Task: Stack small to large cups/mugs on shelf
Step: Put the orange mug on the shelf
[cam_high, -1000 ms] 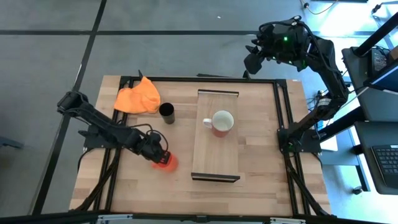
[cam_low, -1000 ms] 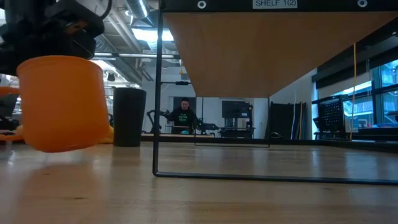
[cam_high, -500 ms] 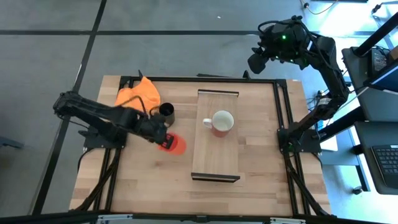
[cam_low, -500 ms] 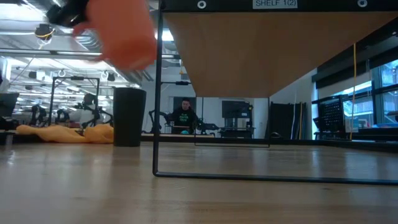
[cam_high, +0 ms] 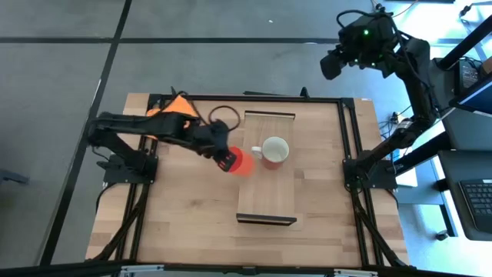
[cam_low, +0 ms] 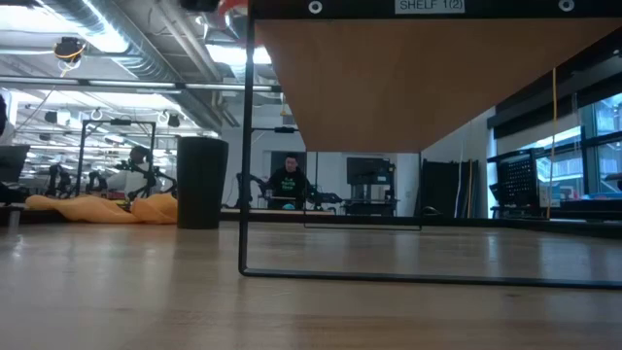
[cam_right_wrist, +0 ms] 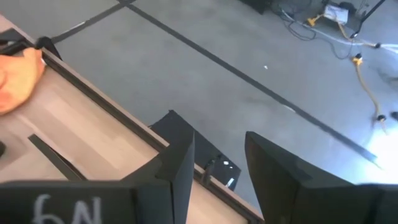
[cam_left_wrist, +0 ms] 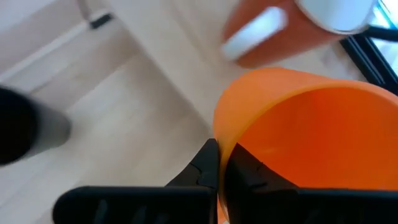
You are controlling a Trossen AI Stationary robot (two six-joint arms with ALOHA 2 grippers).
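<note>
My left gripper [cam_high: 230, 161] is shut on the small orange mug [cam_high: 243, 160] and holds it in the air at the shelf's left edge, just left of the white-and-red mug [cam_high: 274, 151]. That mug stands on the light wooden shelf [cam_high: 266, 192]. In the high view my left arm hides the black cup. It stands on the table in the low view [cam_low: 202, 183] and shows as a dark blur in the left wrist view [cam_left_wrist: 25, 127]. My right gripper [cam_high: 334, 65] is open and empty, high beyond the table's far right corner. My left gripper pinches the orange mug's wall at the rim [cam_left_wrist: 219, 134], with one finger [cam_left_wrist: 245, 171] inside the mug and the other [cam_left_wrist: 204, 167] outside. The mug is lifted clear of the table and the shelf, its mouth facing up.
An orange cloth [cam_high: 173, 108] lies at the table's far left, partly under my left arm. It also shows in the low view [cam_low: 97, 207]. The shelf's dark bracket leg [cam_low: 245, 146] stands on the table. A person sits in the room far behind.
My left gripper has carried the orange mug up off the table's near left part. It has moved toward the far and right, past the black cup, to the shelf's left edge beside the white-and-red mug. My right arm has drifted a little toward the right.
</note>
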